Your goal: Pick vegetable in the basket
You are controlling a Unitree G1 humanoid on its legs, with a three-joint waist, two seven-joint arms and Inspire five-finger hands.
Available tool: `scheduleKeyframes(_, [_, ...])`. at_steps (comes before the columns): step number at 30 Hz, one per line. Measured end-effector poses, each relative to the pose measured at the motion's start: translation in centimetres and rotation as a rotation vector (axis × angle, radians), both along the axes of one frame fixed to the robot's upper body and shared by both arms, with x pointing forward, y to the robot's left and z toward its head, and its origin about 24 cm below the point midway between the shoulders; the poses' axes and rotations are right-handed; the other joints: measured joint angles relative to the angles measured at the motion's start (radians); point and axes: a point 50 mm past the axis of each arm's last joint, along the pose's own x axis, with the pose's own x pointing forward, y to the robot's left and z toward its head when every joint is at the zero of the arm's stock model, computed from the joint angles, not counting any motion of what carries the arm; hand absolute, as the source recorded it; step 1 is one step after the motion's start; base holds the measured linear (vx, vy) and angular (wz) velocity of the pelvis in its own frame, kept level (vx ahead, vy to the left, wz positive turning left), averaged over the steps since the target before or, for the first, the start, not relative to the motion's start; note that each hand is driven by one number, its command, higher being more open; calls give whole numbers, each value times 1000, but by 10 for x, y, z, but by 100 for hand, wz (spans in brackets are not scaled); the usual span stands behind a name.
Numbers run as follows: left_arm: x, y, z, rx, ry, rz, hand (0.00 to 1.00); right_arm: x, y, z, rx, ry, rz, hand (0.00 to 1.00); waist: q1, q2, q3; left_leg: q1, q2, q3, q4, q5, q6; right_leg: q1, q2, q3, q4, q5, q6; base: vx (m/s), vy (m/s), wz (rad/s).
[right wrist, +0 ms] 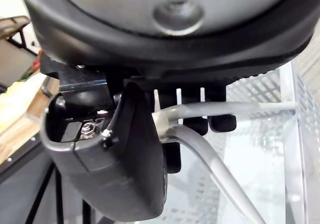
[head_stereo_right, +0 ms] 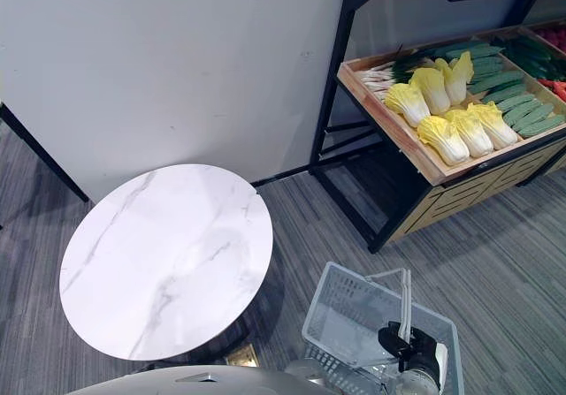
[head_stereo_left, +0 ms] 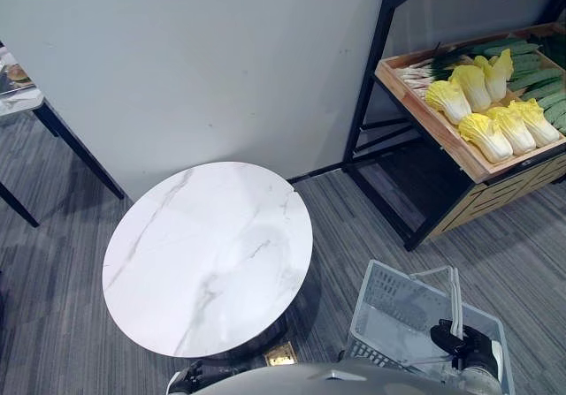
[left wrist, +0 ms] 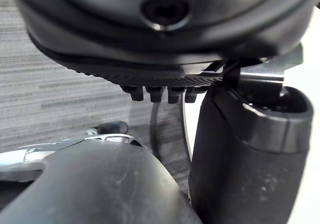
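"Starting nearest us, what has our right hand point(head_stereo_right: 414, 353) got?"

"Its fingers point(right wrist: 220, 123) are curled round the two handles point(right wrist: 250, 106) of the basket point(head_stereo_left: 382, 300), which sits low at our right side."

"And our left hand point(left wrist: 245, 149)?"

"It is down at our left, and we cannot tell whether it is open or closed."

"What do we see ahead?"

"A round marble table point(head_stereo_left: 208, 254) stands just left of the basket, close to the wall point(head_stereo_left: 177, 59)."

"And what are we to pick?"

"That lies further off to our right, in a wooden crate point(head_stereo_left: 439, 132) tilted on a black rack point(head_stereo_left: 375, 68). Yellow cabbages point(head_stereo_left: 485, 103) fill its middle, white-stalked greens point(head_stereo_left: 416, 75) lie beside them, and cucumbers point(head_stereo_left: 539, 81) lie at the far end. We see all of them well apart from the basket"
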Motion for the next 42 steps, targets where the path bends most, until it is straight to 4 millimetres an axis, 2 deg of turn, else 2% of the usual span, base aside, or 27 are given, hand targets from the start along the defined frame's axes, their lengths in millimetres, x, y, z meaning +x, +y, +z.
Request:
scheduleKeyframes(11, [1,0,0,10,-6,9,100,-2,8,-5,25,6,-11,0,24,-9,6,34,1,29,3,-20,-2,4,7,23,31,-27,-1,4,0,-6])
scheduleKeyframes(14, [3,1,1,17,-21,19,100,-1,9,-5,30,4,-12,0,34,-18,21,41,6,57,64,-62,-2,0,10,57,68,-48,1,2,18,-31])
scheduleKeyframes(17, [8,1,2,24,-40,26,100,-1,11,-6,39,-2,-13,0,48,-22,44,43,17,103,163,-132,0,-5,16,110,106,-65,4,-10,34,-42])
scheduleKeyframes(20, [8,2,3,28,-42,37,100,2,17,-8,72,-20,-16,0,46,-28,50,45,34,144,237,-185,-2,-18,28,148,143,-83,3,-11,53,-48])
scheduleKeyframes(24, [8,5,4,39,-55,68,100,-11,29,-12,118,-19,-51,0,47,-42,69,65,50,189,304,-240,-2,-19,42,189,184,-105,3,24,42,-29])
scheduleKeyframes(30, [9,4,4,45,-63,91,100,-31,33,-13,129,12,-81,0,46,-41,81,75,56,210,329,-268,1,-13,37,193,187,-108,7,41,31,-9])
scheduleKeyframes(38, [12,2,4,66,-63,66,100,-35,35,-13,142,0,-99,0,42,-34,85,112,66,235,331,-279,-7,5,38,190,210,-125,11,-3,-1,-4])
scheduleKeyframes(40, [12,1,4,72,-62,69,100,-38,42,-15,177,-31,-136,0,42,-34,87,113,81,264,342,-288,-8,-20,54,202,233,-111,14,-51,-17,-36])
scheduleKeyframes(42, [14,-1,4,70,-67,70,100,-36,48,-16,205,-44,-145,0,41,-21,98,111,105,308,356,-291,-10,-70,84,181,269,-64,5,-62,-3,-57])
